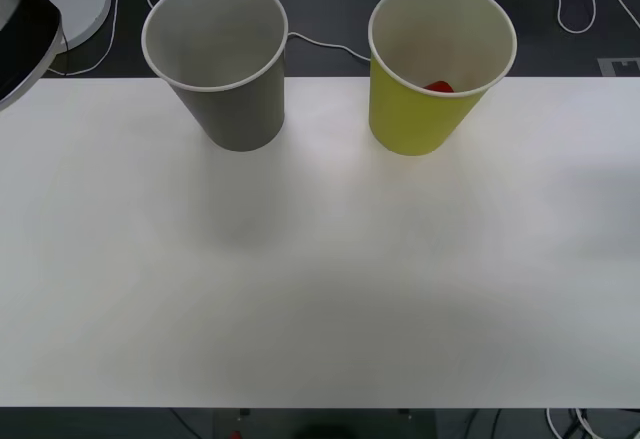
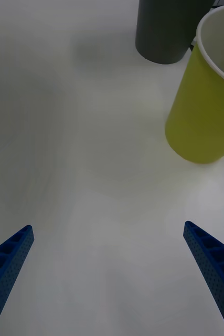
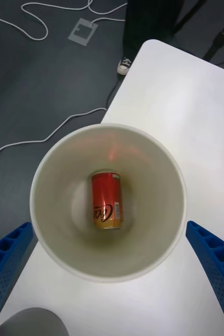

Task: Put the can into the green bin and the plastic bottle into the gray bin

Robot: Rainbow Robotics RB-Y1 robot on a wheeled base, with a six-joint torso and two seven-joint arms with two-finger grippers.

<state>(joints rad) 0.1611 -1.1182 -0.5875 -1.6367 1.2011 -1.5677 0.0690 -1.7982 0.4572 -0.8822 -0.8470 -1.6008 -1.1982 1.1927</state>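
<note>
The left claw (image 3: 112,283) hangs released directly above the green bin (image 3: 43,220), the can (image 3: 106,200) lying inside; lift straight up. Right claw (image 2: 109,281), released, waits near that bin.

Paper cups, metal can, matt white surface (image 1: 320,289)
The can (image 3: 106,200) looks glossy metal; the green bin (image 1: 415,109) and gray bin (image 1: 235,109) are matt paper, smooth pale insides; blue ribbed fingers (image 2: 211,257) look plastic
</note>
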